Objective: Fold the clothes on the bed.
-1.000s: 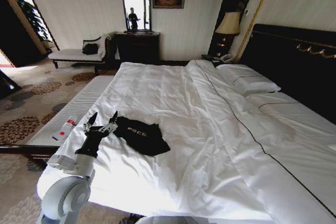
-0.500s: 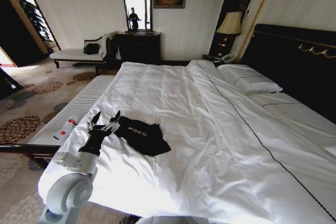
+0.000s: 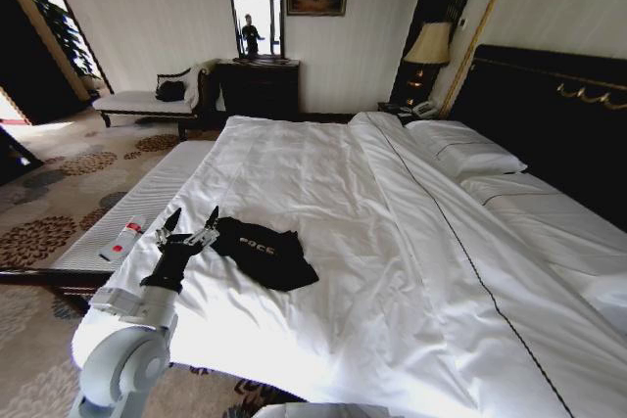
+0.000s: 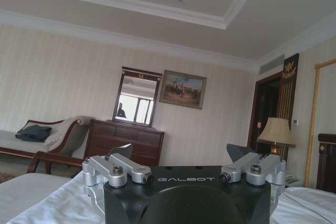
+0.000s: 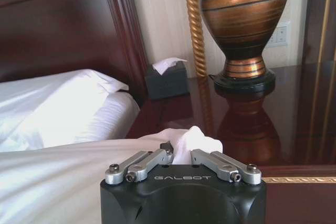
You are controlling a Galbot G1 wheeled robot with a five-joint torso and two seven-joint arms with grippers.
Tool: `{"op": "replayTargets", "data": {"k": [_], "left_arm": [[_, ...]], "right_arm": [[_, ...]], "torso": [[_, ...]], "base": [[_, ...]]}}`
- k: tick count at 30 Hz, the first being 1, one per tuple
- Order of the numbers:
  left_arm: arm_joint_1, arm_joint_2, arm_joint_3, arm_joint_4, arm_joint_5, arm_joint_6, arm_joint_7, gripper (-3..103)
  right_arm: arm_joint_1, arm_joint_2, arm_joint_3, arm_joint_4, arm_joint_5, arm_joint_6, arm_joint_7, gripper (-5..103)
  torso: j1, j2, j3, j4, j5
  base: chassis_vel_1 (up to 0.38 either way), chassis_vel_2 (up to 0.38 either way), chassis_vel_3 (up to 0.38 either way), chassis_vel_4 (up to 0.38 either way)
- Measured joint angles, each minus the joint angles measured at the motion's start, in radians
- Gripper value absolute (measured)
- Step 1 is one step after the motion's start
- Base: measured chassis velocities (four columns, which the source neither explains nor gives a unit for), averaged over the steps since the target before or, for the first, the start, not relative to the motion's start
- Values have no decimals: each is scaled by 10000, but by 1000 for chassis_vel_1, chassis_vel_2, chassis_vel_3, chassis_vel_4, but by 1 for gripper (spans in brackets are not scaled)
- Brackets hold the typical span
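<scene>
White bed (image 3: 392, 232) holds crumpled black T-shirt (image 3: 266, 252); left gripper (image 3: 188, 229) fingers wide.

"GALBOT" on left gripper (image 4: 178, 153) body, same on right gripper (image 5: 181, 156) (white lettering)

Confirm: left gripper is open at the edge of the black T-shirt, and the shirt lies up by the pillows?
Not quite. The left gripper is open at the edge of the black T-shirt, but the head view shows the shirt lying near the foot corner of the bed, far from the pillows.
</scene>
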Motion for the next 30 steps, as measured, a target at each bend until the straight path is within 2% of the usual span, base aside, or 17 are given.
{"op": "replayTargets", "data": {"k": [1,2,4,5,6,8,9,10,12,13,14,15,17,22,24,27,30], "left_arm": [[29,0,-29,-25,12,-2,-1,100],[86,7,-80,-72,24,-2,-13,100],[176,39,-150,-141,74,-3,-14,100],[208,48,-171,-166,101,-3,-13,100],[208,48,-171,-166,101,-3,-13,100],[283,39,-215,-220,155,-2,-14,100],[339,10,-237,-264,196,-3,-14,100],[407,-24,-246,-310,252,-15,-16,100],[441,-38,-251,-330,281,-25,-16,100],[555,-82,-263,-408,360,-65,-20,100],[621,-112,-266,-470,397,-88,-20,100],[657,-139,-267,-516,429,-99,-19,100],[670,-162,-267,-540,453,-104,-18,100],[752,-282,-276,-690,569,-105,-17,100],[798,-295,-298,-745,587,-105,-17,100],[864,-307,-349,-787,599,-99,-15,100],[906,-347,-377,-798,600,-81,-14,100]], "right_arm": [[12,-10,-33,-47,-30,-129,199,3],[12,-2,-82,-60,-21,-348,512,8],[-22,69,-161,133,108,-667,1004,8],[-41,105,-183,303,192,-767,1184,19],[-41,105,-183,303,192,-767,1184,19],[-116,174,-178,971,604,-1025,1609,30],[-171,192,-87,1473,829,-1237,1875,36],[-221,189,58,1873,842,-1474,2103,36],[-256,176,153,2063,759,-1613,2218,41],[-372,129,375,2409,258,-1872,2415,47],[-451,88,527,2545,-26,-1922,2464,47],[-524,45,682,2666,-159,-1930,2506,57],[-576,11,807,2770,-174,-1925,2547,57],[-801,-96,1442,3505,-166,-1779,2740,84],[-837,-100,1561,3737,-264,-1833,2875,84],[-883,-130,1635,4377,-464,-2259,3697,98],[-875,-246,1756,4860,-284,-2420,4005,100]], "torso": [[0,0,0,0,-1],[0,0,0,-12,-1],[0,0,-1,-24,0],[-2,0,-1,-26,0],[-2,0,-1,-26,0],[-3,1,-1,-23,-2],[-4,1,-1,-11,3],[-3,1,-1,-3,-2],[-3,1,0,-2,-4],[-2,0,1,-5,-4],[-1,0,1,-7,-2],[-2,0,0,-8,0],[-2,1,0,-9,0],[-2,1,0,-10,-2],[-2,0,0,-8,-2],[-2,0,0,-8,0],[-2,0,0,-9,-2]], "base": [[0,0,0,0],[0,0,0,0],[0,0,0,0],[0,0,0,0],[0,0,0,0],[0,0,0,0],[0,0,0,0],[0,0,0,0],[0,0,0,0],[0,0,0,0],[0,0,0,0],[0,0,0,0],[0,0,0,0],[0,0,0,0],[0,0,0,0],[0,0,0,0],[0,0,0,0]]}}
